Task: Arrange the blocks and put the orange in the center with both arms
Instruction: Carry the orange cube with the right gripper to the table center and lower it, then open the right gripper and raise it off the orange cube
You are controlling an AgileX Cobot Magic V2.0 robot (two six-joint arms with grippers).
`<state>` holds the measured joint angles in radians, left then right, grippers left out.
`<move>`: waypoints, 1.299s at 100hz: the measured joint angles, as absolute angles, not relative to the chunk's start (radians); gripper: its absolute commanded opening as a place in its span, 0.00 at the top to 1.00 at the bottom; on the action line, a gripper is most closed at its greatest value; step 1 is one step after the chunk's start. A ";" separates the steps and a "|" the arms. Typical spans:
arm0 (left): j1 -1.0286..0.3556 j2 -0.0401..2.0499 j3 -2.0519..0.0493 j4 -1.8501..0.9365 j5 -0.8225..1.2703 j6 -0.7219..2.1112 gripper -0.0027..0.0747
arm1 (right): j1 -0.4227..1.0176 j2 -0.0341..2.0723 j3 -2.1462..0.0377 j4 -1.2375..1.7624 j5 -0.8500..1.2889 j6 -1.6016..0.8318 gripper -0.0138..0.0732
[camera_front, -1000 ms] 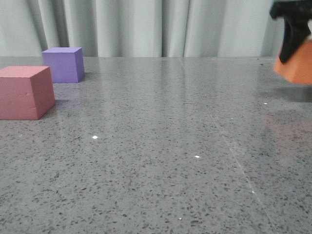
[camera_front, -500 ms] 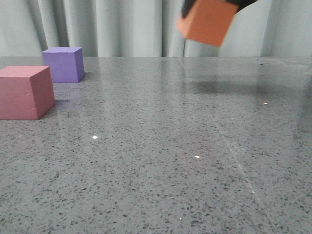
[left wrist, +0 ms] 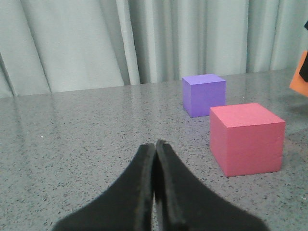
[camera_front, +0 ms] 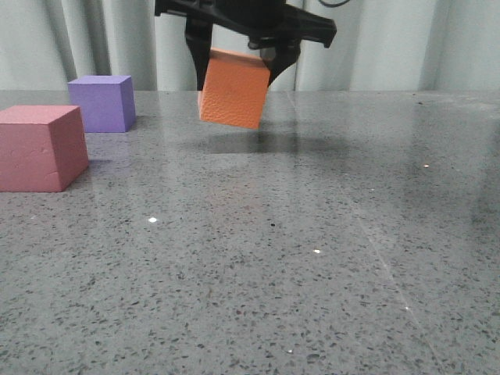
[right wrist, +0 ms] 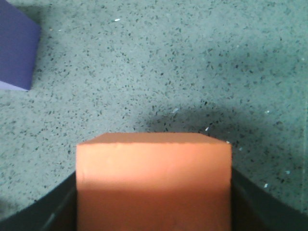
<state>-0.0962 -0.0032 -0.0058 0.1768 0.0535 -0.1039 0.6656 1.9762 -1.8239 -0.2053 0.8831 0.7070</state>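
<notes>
My right gripper [camera_front: 234, 66] is shut on the orange cube [camera_front: 232, 88] and holds it tilted above the table's far middle; the cube fills the right wrist view [right wrist: 154, 180] between the jaws. The purple cube [camera_front: 101, 102] stands at the far left and shows in the right wrist view [right wrist: 17, 48]. The pink-red cube [camera_front: 41, 147] stands nearer, at the left edge. In the left wrist view my left gripper [left wrist: 155, 144] is shut and empty, with the pink-red cube [left wrist: 246, 138], the purple cube [left wrist: 203, 94] and an edge of the orange cube [left wrist: 299, 79] ahead of it.
The grey speckled table [camera_front: 273, 258] stretches across the front view. A pale curtain [camera_front: 391, 43] hangs behind its far edge. The orange cube's shadow [camera_front: 266, 143] lies on the table below it.
My right gripper has carried the orange cube from the far right leftward across the table and then lowered it over the far middle. The pink-red and purple cubes have not moved.
</notes>
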 measured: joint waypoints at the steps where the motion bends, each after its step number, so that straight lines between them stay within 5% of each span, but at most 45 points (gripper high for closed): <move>1: -0.096 -0.003 -0.006 0.177 0.053 -0.104 0.99 | 0.667 1.976 -1.824 -0.213 0.883 0.718 0.57; 35: -0.096 -0.003 -0.006 0.177 0.053 -0.104 0.99 | 0.683 2.017 -1.826 -0.283 0.909 0.818 0.54; 70: -0.096 -0.003 -0.006 0.177 0.053 -0.104 0.99 | 0.683 2.034 -1.829 -0.286 0.918 0.820 0.13; 130: -0.096 -0.003 -0.006 0.177 0.053 -0.104 0.99 | 0.670 1.853 -1.937 -0.284 0.978 0.518 0.12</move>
